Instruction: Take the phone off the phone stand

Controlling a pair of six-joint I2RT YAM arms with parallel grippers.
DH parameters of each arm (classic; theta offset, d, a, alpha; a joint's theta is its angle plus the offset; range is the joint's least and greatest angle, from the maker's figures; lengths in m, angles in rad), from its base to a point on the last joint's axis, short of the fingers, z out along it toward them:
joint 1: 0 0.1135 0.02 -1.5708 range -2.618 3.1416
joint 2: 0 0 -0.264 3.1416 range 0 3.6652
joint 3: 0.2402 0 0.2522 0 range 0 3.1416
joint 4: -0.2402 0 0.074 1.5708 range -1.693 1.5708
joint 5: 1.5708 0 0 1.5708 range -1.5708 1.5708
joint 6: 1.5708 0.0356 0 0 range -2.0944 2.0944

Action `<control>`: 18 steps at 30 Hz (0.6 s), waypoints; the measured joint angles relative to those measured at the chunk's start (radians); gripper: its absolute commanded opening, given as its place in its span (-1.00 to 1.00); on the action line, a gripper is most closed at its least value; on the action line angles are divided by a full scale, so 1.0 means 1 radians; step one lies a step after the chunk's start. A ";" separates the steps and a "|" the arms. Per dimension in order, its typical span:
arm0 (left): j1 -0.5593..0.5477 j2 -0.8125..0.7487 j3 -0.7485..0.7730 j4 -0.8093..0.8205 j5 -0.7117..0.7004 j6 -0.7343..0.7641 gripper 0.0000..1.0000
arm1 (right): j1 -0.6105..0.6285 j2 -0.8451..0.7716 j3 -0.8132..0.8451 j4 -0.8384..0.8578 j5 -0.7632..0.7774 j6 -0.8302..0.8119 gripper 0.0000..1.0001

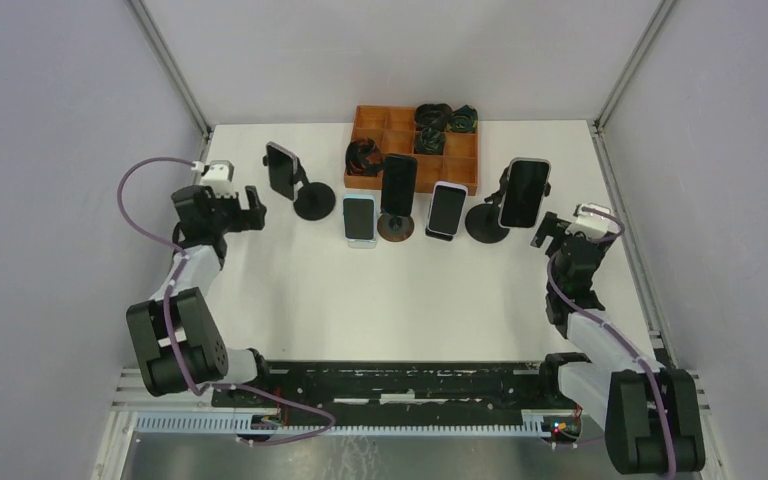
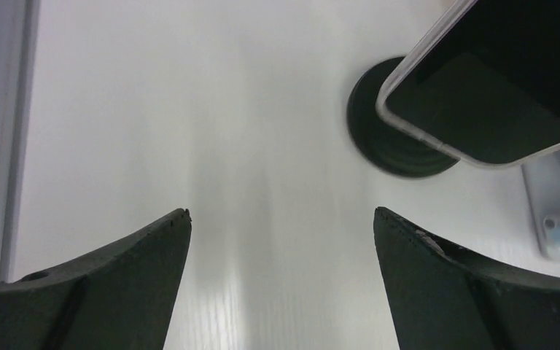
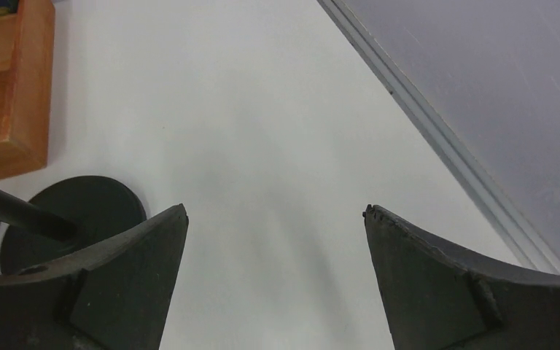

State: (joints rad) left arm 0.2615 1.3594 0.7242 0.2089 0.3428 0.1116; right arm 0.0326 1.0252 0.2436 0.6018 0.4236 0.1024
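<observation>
At nine o'clock on the white worktop (image 1: pixel 380 300), the left fingers (image 1: pixel 254 204) stand spread as wide as they go, with nothing between them but bare surface. Just at their one to two o'clock the leftmost phone (image 1: pixel 282 170), dark-screened in a clear case, stands tilted on a black round-based stand (image 1: pixel 313 203). In the left wrist view its lower corner overhangs that base at one o'clock. Further right, a pale blue phone (image 1: pixel 359 220), a black phone (image 1: pixel 398 184) on a brown stand (image 1: pixel 396 231) and a white-edged phone (image 1: pixel 447 206) form a row before an orange tray (image 1: pixel 365 122) at twelve o'clock. The rightmost phone (image 1: pixel 524 192), black-faced and pale-rimmed, leans on another black stand (image 1: pixel 487 224). At its four o'clock the right fingers (image 1: pixel 544 228) gape equally wide, holding nothing.
</observation>
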 measured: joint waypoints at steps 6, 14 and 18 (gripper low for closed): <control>0.159 0.013 0.069 -0.338 0.197 0.166 1.00 | -0.003 -0.150 0.004 -0.252 0.046 0.313 0.96; 0.180 0.127 0.355 -0.651 0.469 0.343 1.00 | -0.003 -0.272 0.046 -0.495 -0.023 0.380 0.96; 0.180 0.253 0.554 -0.750 0.600 0.395 1.00 | 0.006 -0.335 0.109 -0.667 -0.013 0.380 0.96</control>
State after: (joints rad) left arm 0.4412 1.6119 1.2781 -0.5407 0.9432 0.5068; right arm 0.0383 0.6899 0.3523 -0.0650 0.4103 0.4824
